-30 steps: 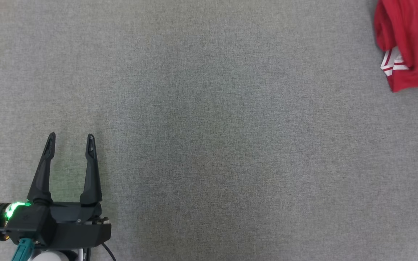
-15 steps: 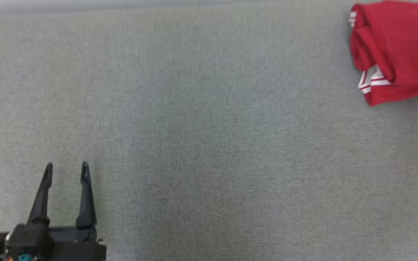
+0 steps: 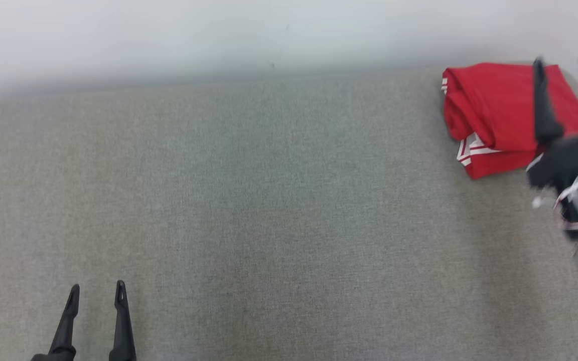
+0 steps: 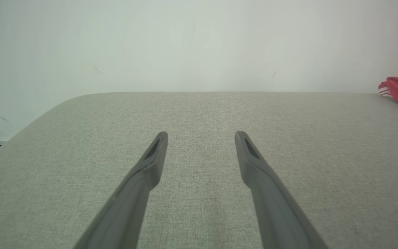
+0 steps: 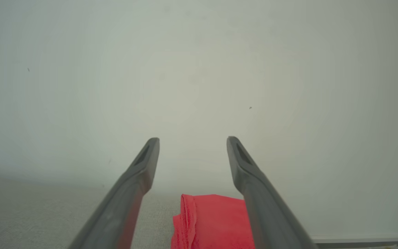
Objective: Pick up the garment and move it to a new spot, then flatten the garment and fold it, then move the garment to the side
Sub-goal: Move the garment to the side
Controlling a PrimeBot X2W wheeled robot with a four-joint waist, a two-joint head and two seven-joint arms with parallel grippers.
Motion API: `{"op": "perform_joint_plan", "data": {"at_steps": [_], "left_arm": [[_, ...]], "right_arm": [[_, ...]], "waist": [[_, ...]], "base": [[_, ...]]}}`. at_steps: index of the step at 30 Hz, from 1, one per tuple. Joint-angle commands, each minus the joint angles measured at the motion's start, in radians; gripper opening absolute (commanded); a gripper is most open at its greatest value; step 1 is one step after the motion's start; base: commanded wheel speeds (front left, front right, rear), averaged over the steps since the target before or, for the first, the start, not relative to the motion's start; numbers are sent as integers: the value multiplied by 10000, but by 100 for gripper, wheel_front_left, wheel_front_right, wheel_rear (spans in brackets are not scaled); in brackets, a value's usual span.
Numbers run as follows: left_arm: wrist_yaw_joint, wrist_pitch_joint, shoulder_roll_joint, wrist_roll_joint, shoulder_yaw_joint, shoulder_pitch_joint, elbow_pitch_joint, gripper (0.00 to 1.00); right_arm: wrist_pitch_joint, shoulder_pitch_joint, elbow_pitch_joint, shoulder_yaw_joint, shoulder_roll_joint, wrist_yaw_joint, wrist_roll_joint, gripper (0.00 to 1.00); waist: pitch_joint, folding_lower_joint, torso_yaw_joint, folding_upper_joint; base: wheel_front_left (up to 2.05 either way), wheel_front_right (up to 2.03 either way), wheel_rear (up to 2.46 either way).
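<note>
No writing, label, brand, number or sign can be read in any view. The one marking to be made out is a set of plain white stripes (image 3: 467, 150) on the trim of the red garment (image 3: 494, 105), and no letters are formed by them.

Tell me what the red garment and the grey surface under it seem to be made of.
Red garment: soft matte cloth, probably a knit jersey; it slumps in rounded folds and has white striped trim. Grey surface: matte woven, upholstery-like fabric; a fine flecked weave shows, and its far corner looks rounded.
</note>
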Motion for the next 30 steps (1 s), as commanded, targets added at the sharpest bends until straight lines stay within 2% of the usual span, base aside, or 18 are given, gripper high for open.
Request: {"op": "perform_joint_plan", "data": {"at_steps": [1, 5, 6, 14, 21, 30], "left_arm": [[70, -16, -14, -28, -12, 195, 26, 100], [149, -16, -16, -74, -52, 400, 61, 100], [149, -16, -16, -74, -52, 400, 61, 100], [220, -16, -17, -102, -296, 569, 87, 100], [262, -16, -16, -116, -417, 806, 119, 100], [317, -16, -17, -135, -548, 923, 163, 100]], "right_arm": [[-1, 793, -492, -408, 373, 6, -397, 100], [-2, 2281, -1851, -1166, 1268, 6, -1036, 100], [-2, 2281, -1851, -1166, 1268, 6, -1036, 100], [-3, 5009, -3950, -1697, 2565, 6, -1299, 100], [-1, 6539, -4670, -1915, 3507, 6, -1383, 100], [-2, 7707, -4869, -1403, 4050, 6, -1586, 100]], "waist": [[-501, 3, -71, 2], [-771, 3, -93, 2], [-771, 3, -93, 2], [-1158, 3, 34, 2], [-1411, 3, 15, 2], [-1566, 3, 183, 2]], "base": [[0, 0, 0], [0, 0, 0], [0, 0, 0], [0, 0, 0], [0, 0, 0], [0, 0, 0]]}}
